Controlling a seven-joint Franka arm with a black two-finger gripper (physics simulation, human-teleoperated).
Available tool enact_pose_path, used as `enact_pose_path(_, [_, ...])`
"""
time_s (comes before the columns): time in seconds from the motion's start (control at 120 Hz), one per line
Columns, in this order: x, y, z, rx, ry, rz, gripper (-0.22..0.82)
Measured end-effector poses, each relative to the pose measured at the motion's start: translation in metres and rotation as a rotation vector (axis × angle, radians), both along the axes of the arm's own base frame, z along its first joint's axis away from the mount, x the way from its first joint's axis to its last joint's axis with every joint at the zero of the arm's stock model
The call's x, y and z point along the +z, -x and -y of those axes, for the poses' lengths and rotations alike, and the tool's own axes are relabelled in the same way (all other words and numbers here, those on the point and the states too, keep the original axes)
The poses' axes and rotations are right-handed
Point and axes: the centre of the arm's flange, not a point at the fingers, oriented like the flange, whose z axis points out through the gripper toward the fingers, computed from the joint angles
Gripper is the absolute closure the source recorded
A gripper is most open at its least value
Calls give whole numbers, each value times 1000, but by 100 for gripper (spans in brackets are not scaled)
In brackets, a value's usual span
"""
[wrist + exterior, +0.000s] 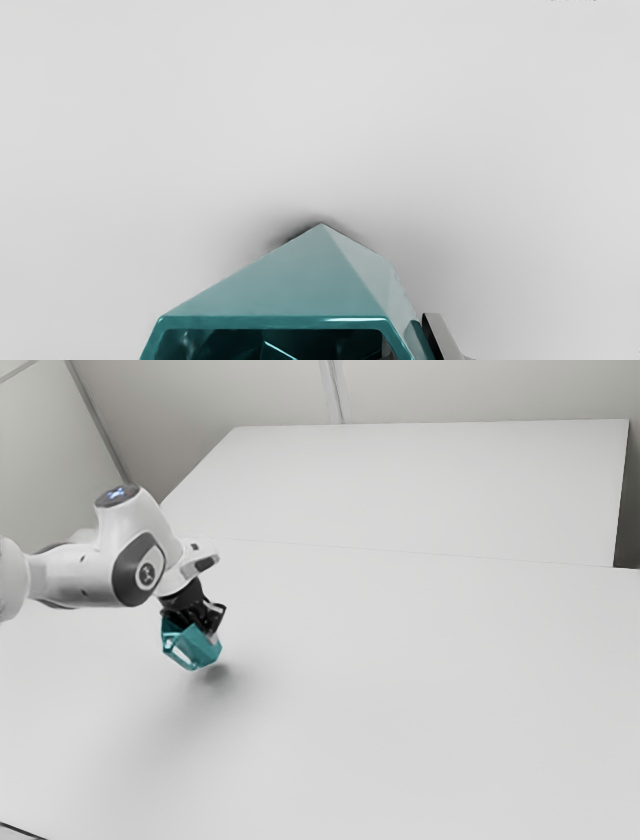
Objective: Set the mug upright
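Gripper (pixel 208 624) grasping tilted mug (pixel 200 647) by its side; pale tabletop (pixel 420 690) around mug, room wall (pixel 220 390) well beyond it.

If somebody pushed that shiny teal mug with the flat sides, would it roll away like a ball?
The shiny teal mug probably wouldn't roll smoothly, because its sides are flat with sharp corners. It could flop over onto one side, since it's tilted now. The bright glints on its rim suggest it may be slippery.
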Motion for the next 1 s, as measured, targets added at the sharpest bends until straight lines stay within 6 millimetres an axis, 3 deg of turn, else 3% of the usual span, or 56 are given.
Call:
enact_pose_path(0.508, [-41,-10,3,248,37,-33,78])
enact_pose_path(0.767, [-47,-12,3,316,46,-29,78])
enact_pose_path(1.0, [-47,-12,3,348,56,-27,30])
